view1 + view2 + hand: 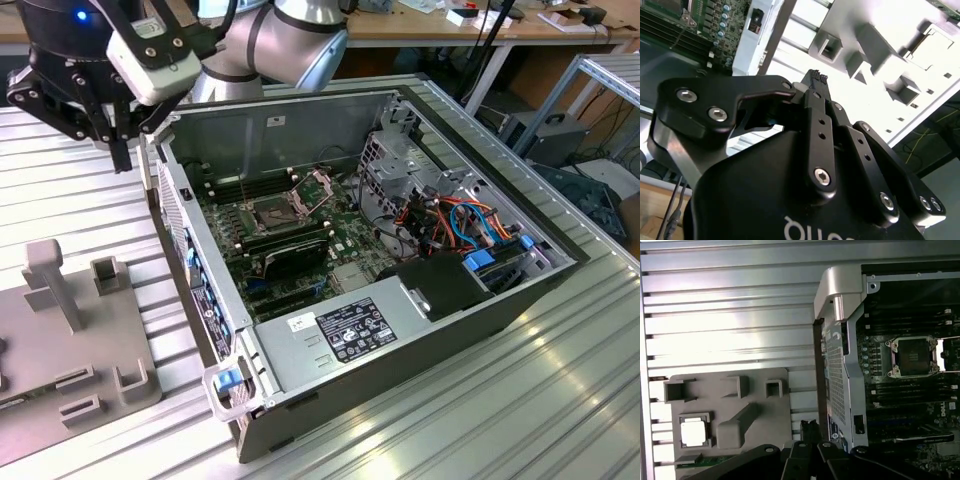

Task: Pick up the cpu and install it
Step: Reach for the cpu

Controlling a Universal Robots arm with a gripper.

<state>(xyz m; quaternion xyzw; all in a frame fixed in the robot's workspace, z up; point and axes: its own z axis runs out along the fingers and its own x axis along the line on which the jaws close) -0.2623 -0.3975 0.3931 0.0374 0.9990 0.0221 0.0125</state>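
One cpu [693, 432] sits in the grey holder [776, 415], beside the case [837, 357].

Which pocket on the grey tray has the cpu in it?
The flat square pocket across the post from the case; the silver cpu sits in it. The small box pockets look empty.

The bench [520, 400] is ribbed silver, and the holder [760, 405] is plain grey. The cpu [693, 432] is silver-white, the claw [816, 77] black, and the motherboard [345, 225] dark green.
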